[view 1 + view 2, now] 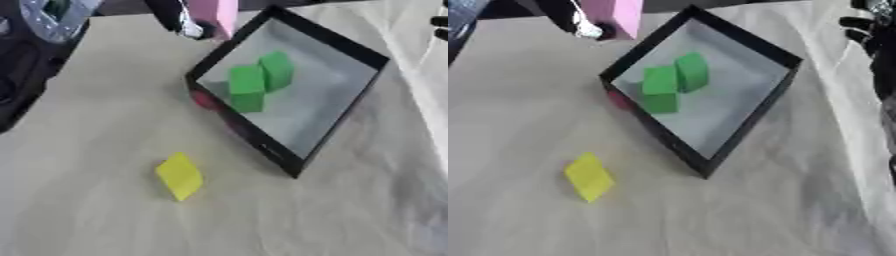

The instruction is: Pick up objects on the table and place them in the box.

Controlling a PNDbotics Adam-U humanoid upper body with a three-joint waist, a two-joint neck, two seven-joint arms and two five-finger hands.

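Yellow block (179,176) well apart from left hand (185,21)

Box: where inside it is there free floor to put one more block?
The box has bare floor in its near half, toward the yellow block outside. Its far-left part is crowded by two green blocks.

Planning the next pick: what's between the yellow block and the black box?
Only bare table between the yellow block and the black box, seen in both eye views.

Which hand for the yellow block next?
Left, probably. The yellow block lies on the table left of the box. The right hand is beyond the box's far right side.
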